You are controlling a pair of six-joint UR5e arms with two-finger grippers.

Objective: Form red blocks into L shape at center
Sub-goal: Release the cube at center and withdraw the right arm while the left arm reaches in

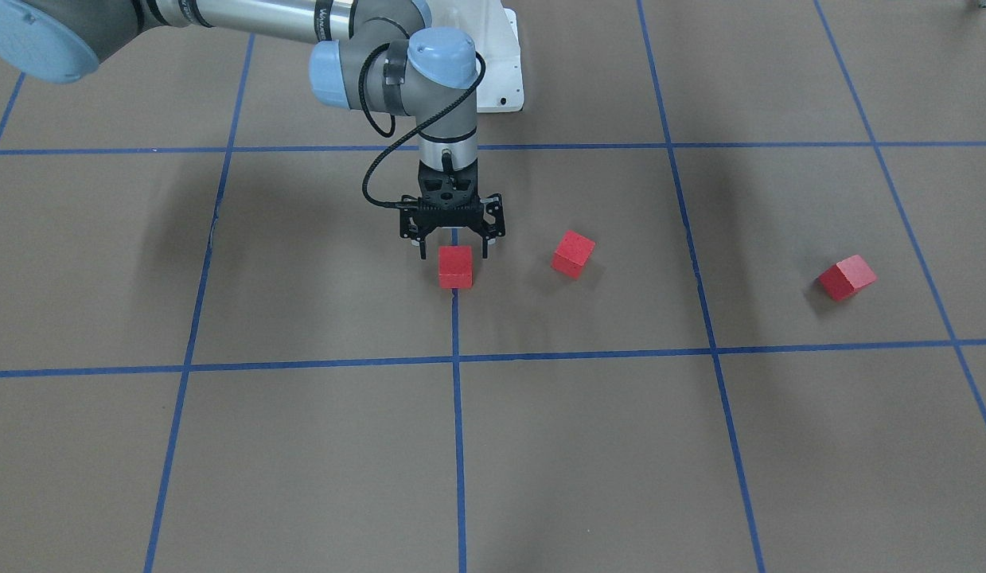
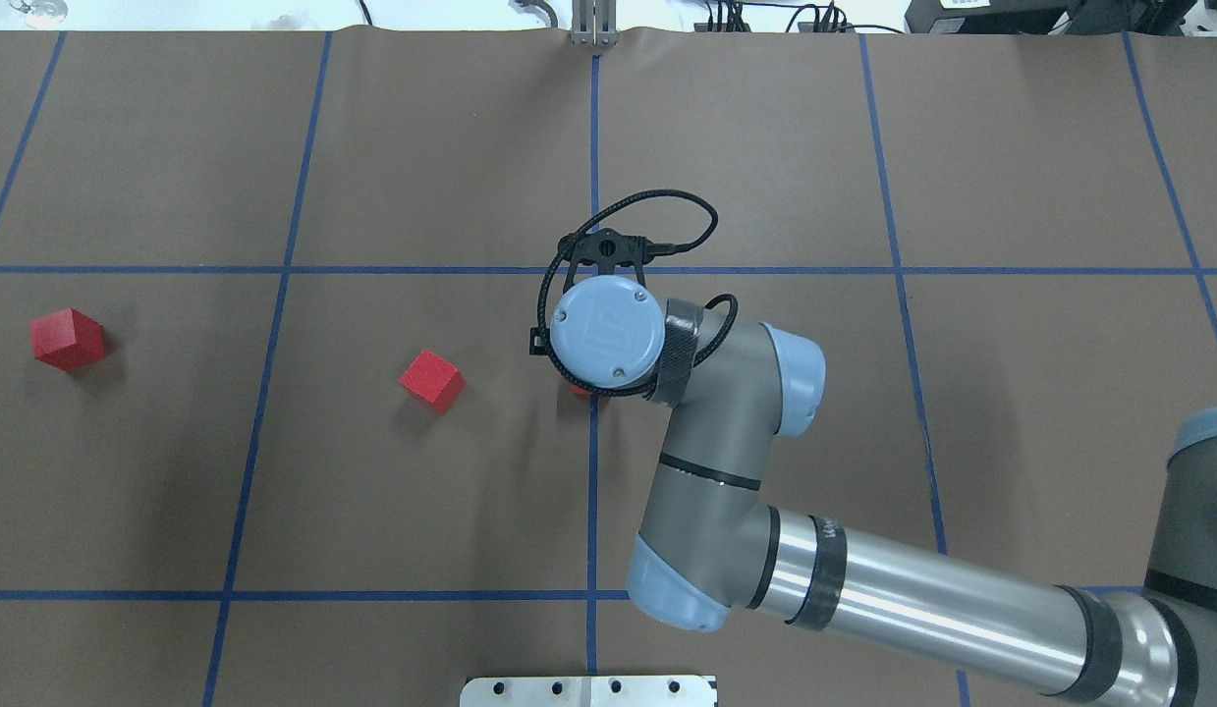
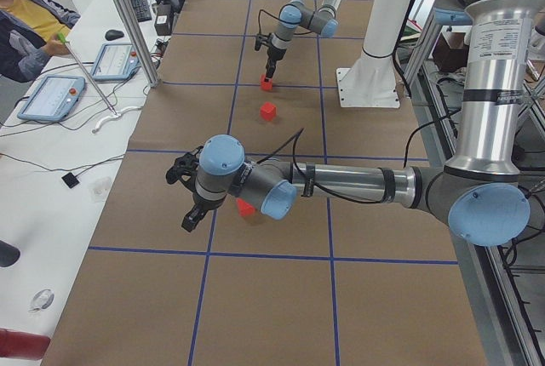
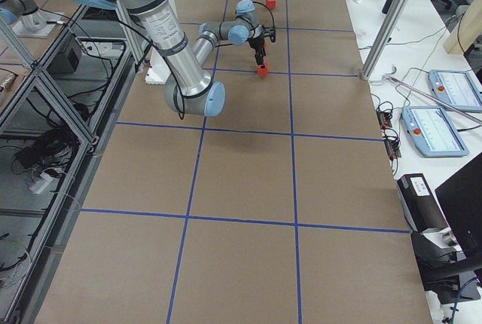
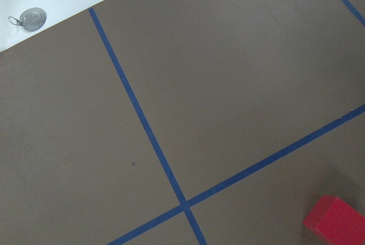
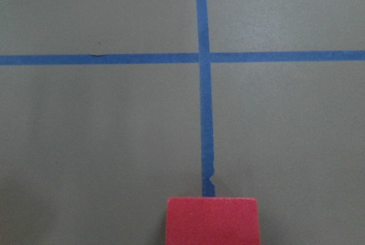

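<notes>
Red blocks point(image 1: 573, 255) sit apart in a row, two crooked. One sits straight on the blue line point(image 1: 457, 334) below the right gripper point(image 1: 453, 251), fingers spread. Left gripper point(image 3: 191, 213): can't tell.

I see a yellow-shirted operator point(image 3: 25, 17) at the long white side bench point(image 3: 43, 204), two grey touchscreen pendants point(image 3: 51, 98) lying on it.

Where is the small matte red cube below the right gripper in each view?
Front-facing: matte red cube centre, on blue tape line.
Overhead: cube sliver beneath right wrist.
Left: farthest cube.
Right: nearest cube.
Left wrist: absent.
Right wrist: cube, bottom edge.
Landmark: that tape line.
</notes>
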